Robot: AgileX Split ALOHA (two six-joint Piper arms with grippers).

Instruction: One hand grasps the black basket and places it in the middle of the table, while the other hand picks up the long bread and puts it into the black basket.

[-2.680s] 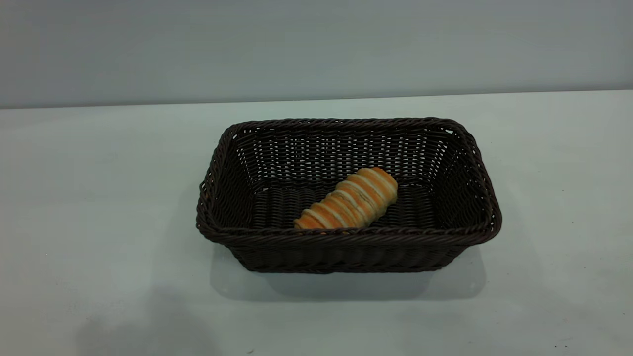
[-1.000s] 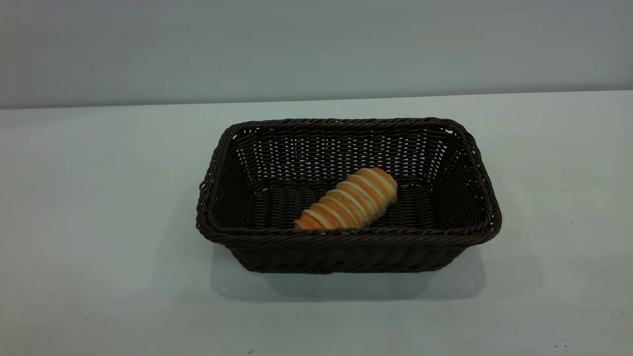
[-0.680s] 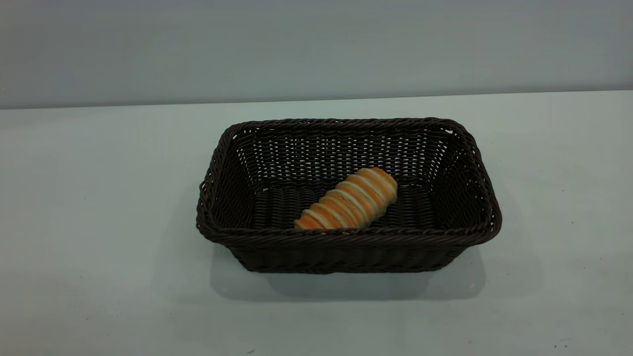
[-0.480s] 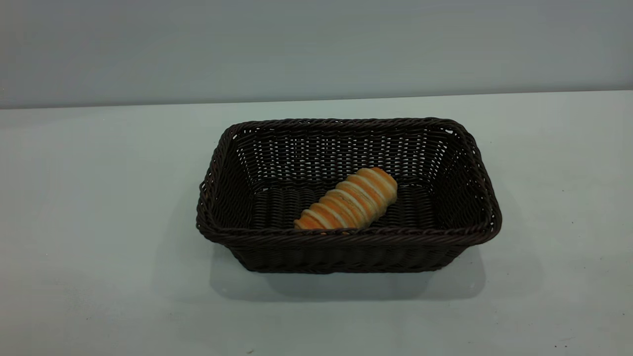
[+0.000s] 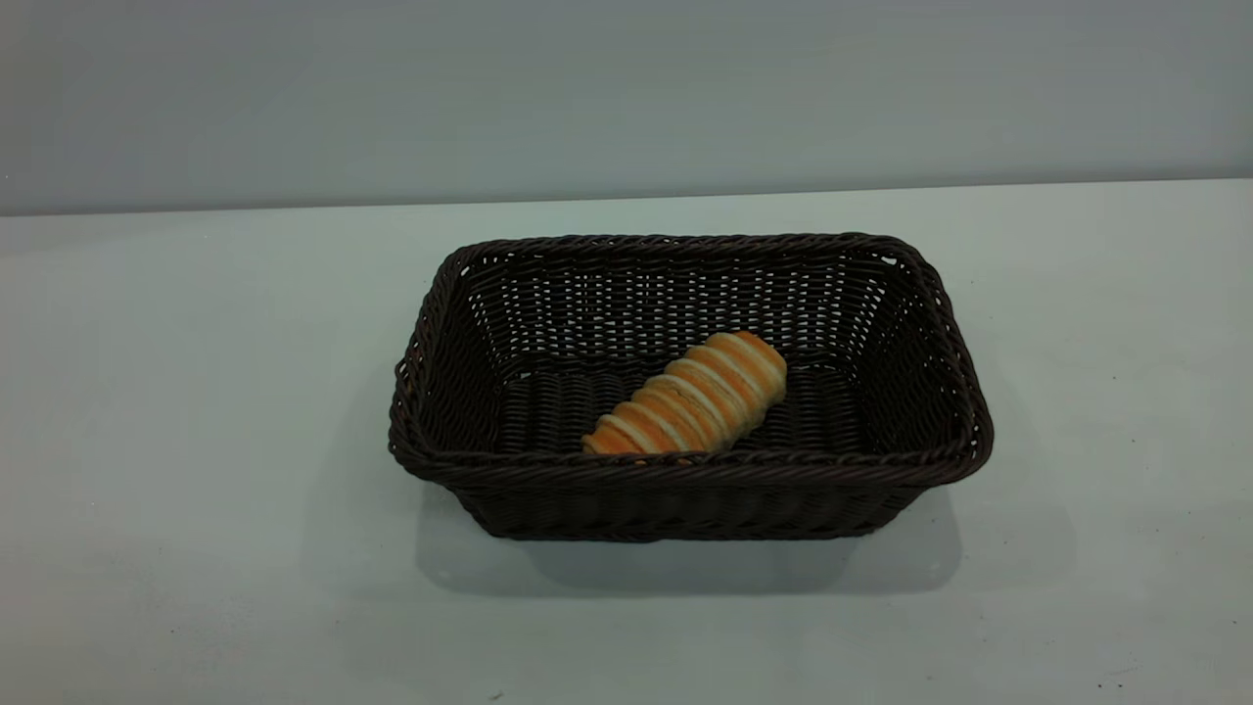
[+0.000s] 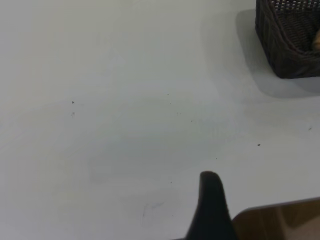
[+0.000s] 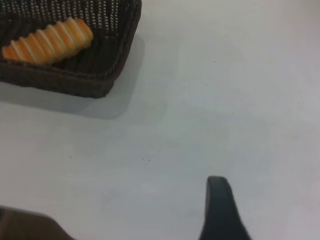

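Observation:
The black basket [image 5: 690, 490] stands in the middle of the white table [image 5: 196, 392]. The long bread [image 5: 690, 397] lies slantwise on its floor, near the front wall. Neither arm shows in the exterior view. The left wrist view shows the left gripper [image 6: 212, 200] high over bare table, well away from a corner of the basket [image 6: 285, 50]. The right wrist view shows the right gripper [image 7: 220, 205] over bare table, apart from the basket [image 7: 107, 75] with the bread [image 7: 47, 42] in it. Neither gripper holds anything that I can see.
A plain grey wall [image 5: 626, 88] stands behind the table. The table's edge and a brown surface beyond it [image 6: 280, 222] show close to the left gripper. A similar brown patch [image 7: 25, 225] shows in the right wrist view. Tiny dark specks dot the tabletop.
A faint shadow on the table's front left has gone. The basket and the bread have not moved.

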